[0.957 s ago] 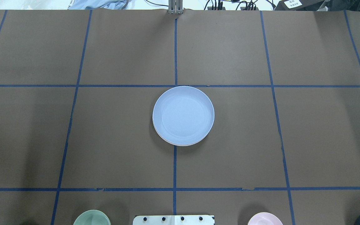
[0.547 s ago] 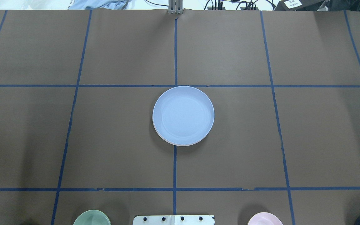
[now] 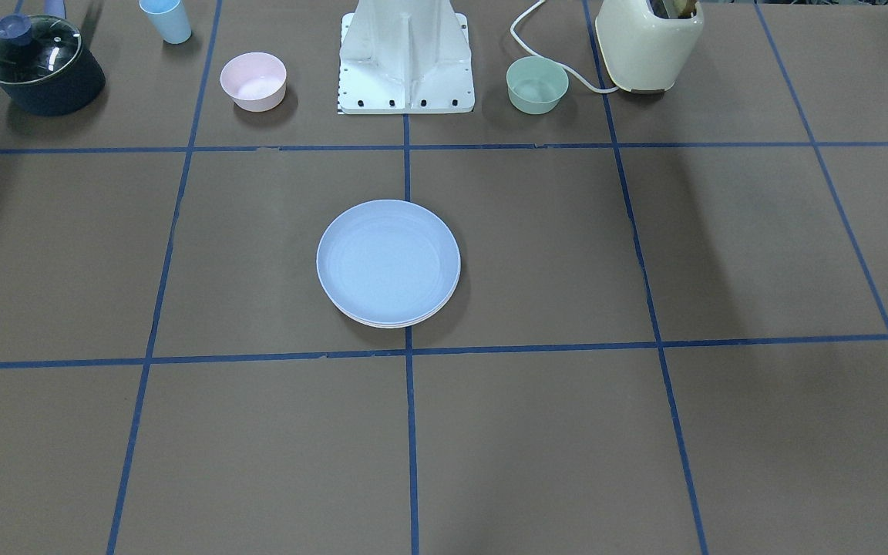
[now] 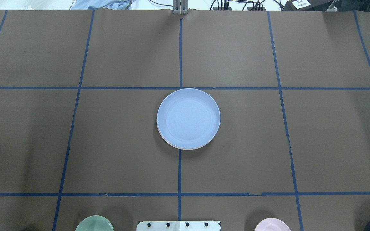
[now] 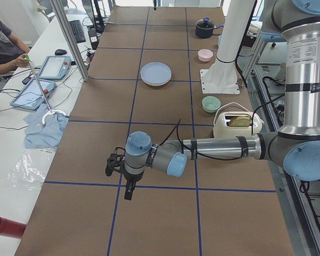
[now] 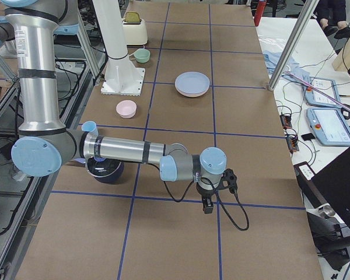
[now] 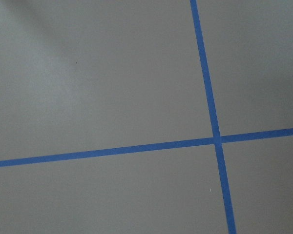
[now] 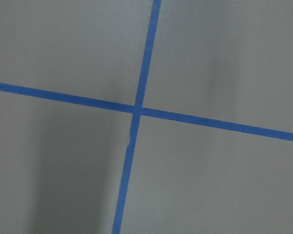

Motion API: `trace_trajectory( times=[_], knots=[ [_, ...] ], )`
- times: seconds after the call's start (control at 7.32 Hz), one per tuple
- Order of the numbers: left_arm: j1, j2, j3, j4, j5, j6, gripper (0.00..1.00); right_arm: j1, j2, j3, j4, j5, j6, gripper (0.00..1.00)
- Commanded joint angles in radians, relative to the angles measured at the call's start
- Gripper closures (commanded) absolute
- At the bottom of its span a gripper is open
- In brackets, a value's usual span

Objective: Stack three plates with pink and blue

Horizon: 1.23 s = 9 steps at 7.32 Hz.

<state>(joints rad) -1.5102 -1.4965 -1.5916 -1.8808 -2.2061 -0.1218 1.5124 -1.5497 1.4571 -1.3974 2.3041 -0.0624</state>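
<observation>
Plates: blue plate [image 4: 188, 118] tops the stack at the centre of the table [image 4: 108, 144], with paler rims peeking out beneath.
Left gripper [image 5: 128, 193]: over bare table, well apart from the stack; opening cannot be told.
Right gripper [image 6: 207, 207]: the same.

My table [image 4: 124, 144] is covered in brown paper crossed by a grid of blue tape [image 4: 179, 170], evenly lit with soft shadows, and across from me along its edge runs a white bench [image 5: 5, 138] with two tablets [image 5: 54, 66], a blue cloth [image 5: 45, 130] and metal posts [image 5: 69, 37].
</observation>
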Motion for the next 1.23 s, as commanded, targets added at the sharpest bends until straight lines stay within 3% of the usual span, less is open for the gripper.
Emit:
trace_trajectory(
  times=[0.0, 0.41, 0.68, 1.09],
  knots=[
    [-0.005, 0.012, -0.103, 0.226, -0.067, 0.123, 0.0, 0.0, -0.007, 0.0, 0.0, 0.001, -0.001, 0.0],
    [-0.01, 0.045, -0.159, 0.256, -0.102, 0.139, 0.0, 0.005, -0.004, 0.002, -0.002, 0.005, 0.009, 0.0],
    [-0.05, 0.048, -0.133, 0.258, -0.103, 0.242, 0.0, 0.023, 0.003, 0.003, -0.012, 0.053, 0.01, 0.0],
    [-0.054, 0.053, -0.123, 0.259, -0.103, 0.254, 0.0, 0.072, -0.003, 0.005, -0.017, 0.067, 0.013, 0.0]
  ],
)
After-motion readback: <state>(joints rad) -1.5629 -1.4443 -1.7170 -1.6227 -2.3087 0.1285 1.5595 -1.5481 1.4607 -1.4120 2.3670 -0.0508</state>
